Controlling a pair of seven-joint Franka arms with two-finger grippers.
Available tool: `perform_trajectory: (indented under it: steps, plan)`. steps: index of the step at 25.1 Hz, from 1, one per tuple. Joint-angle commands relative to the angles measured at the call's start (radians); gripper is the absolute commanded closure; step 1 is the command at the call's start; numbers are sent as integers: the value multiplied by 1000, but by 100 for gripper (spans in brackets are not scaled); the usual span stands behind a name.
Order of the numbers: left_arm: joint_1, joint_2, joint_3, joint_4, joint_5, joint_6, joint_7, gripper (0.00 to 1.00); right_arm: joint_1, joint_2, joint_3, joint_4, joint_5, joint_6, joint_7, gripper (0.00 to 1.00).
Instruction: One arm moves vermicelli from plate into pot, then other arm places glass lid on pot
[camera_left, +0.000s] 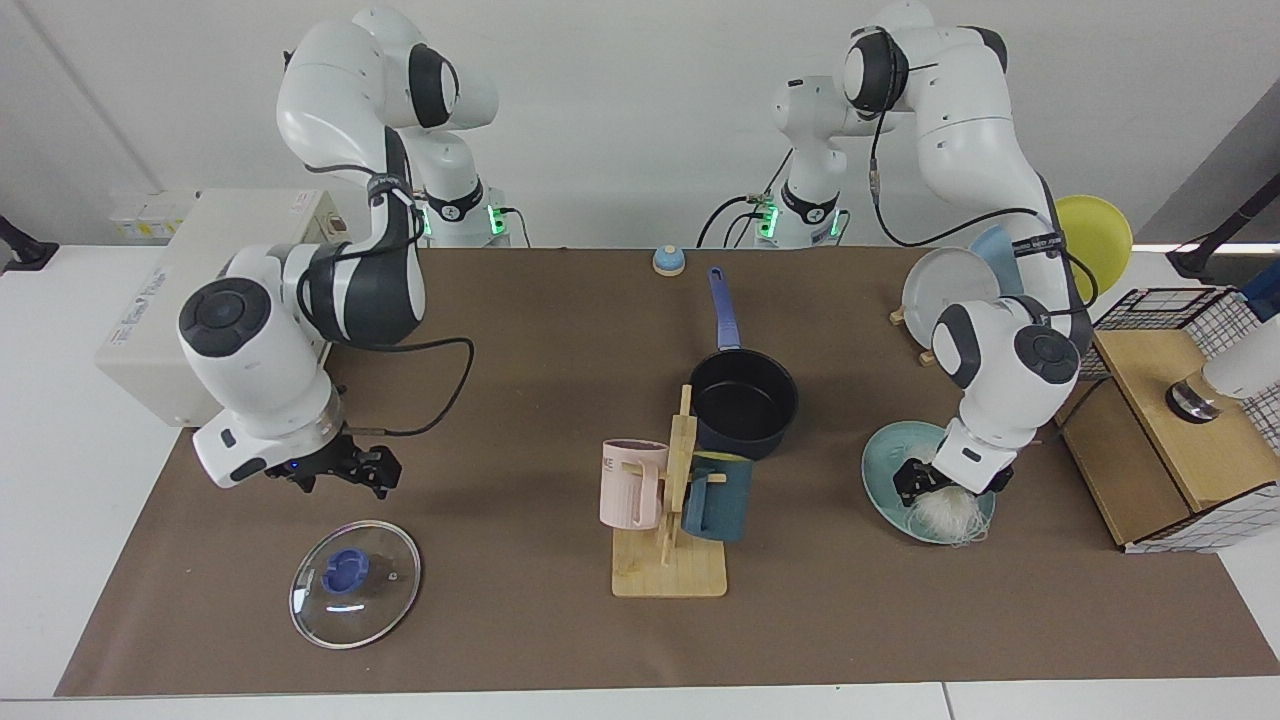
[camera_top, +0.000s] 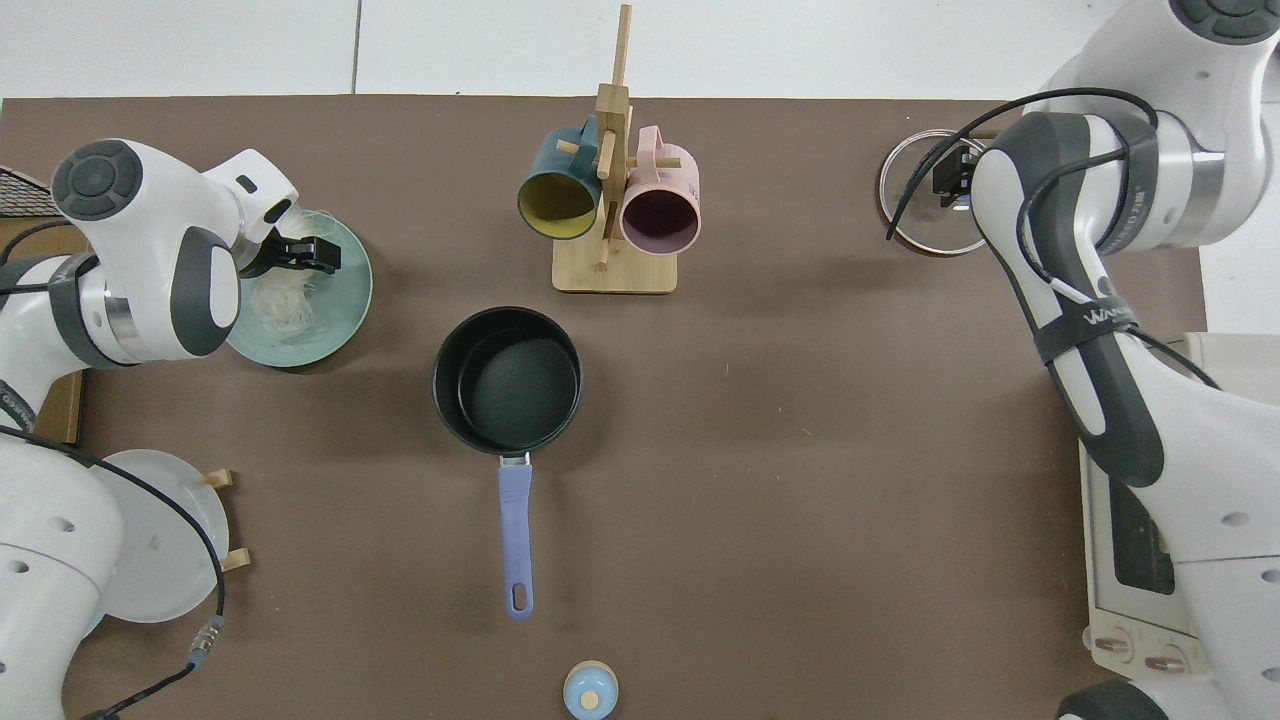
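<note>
Right gripper (camera_left: 340, 470) is what we meet first at the facing view's left: it hangs low just behind the glass lid (camera_left: 355, 583), which lies flat on the brown mat. Its fingers stand open. Moving rightward, we pass the wooden mug stand (camera_left: 672, 520), then the empty pot (camera_left: 743, 402) just behind it, handle pointing toward the arm bases. Further right, the left gripper (camera_left: 945, 482) is down on the teal plate (camera_left: 880, 470), in the vermicelli (camera_left: 945, 512); it has not yet closed on the strands. We judge the left arm nearer its job. From there the pot lies toward the table's middle, well apart from the plate.
</note>
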Motion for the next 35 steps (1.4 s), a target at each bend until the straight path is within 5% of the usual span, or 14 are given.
perform_trajectory:
  steps: [1, 2, 5, 14, 20, 29, 35]
  plan:
    - [1, -20, 0, -79, -17, 92, 23, 0, -1, 53, 6, 56, 1, 23, -31, 2]
    - [1, -18, 0, -78, -17, 90, 22, 6, -15, 56, 11, 48, 0, 44, -34, 2]
    - [1, -18, 0, -76, -17, 84, 17, 99, -24, 59, 11, -4, 3, 95, -83, 2]
    - [4, -23, 1, -12, -3, 44, 20, 100, -46, 87, 12, -55, 6, 236, -129, 1]
    - [4, -72, 6, 54, 0, -98, 23, 100, -57, 104, 14, -55, 29, 262, -128, 1]
    - [-15, -336, 0, 18, -4, -469, 14, 100, -55, 113, 12, -56, 44, 297, -125, 2]
    - [-18, -498, -14, -195, -6, -402, 14, 100, -55, 120, 12, -78, 47, 368, -122, 2]
